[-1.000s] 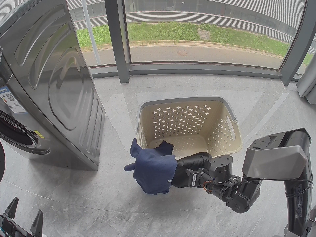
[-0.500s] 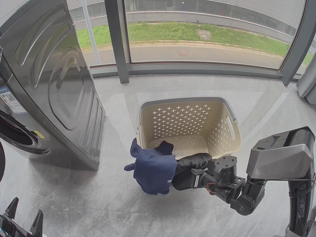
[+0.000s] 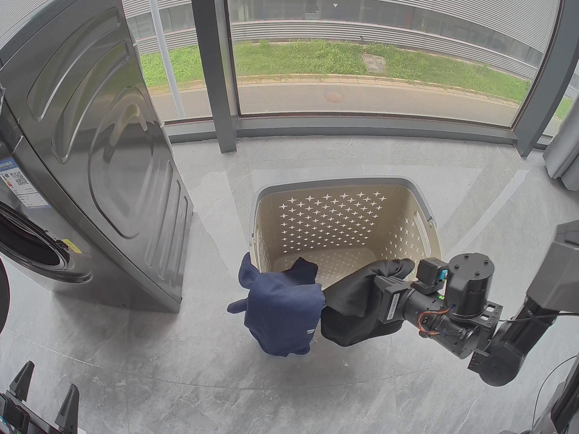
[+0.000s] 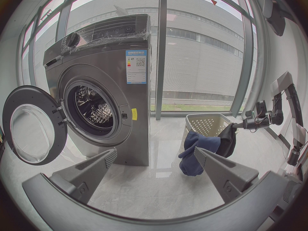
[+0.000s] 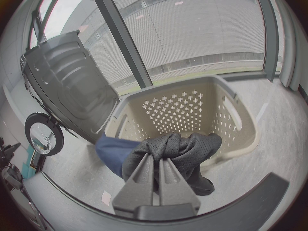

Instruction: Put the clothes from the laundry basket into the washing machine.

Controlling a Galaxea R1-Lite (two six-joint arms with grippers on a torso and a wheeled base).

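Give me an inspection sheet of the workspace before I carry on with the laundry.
Surface: grey stone-look floor.
Job's things: laundry basket on the floor; navy garment draped over its near left corner, hanging outside; black garment held at the near rim; washing machine to the left, door open.
Clutter: nothing seen.
Grippers: right gripper shut on the black garment; left gripper open, low, facing the machine.
Cables: wires looped at the right wrist.
Surroundings: tall window, curtain at right.
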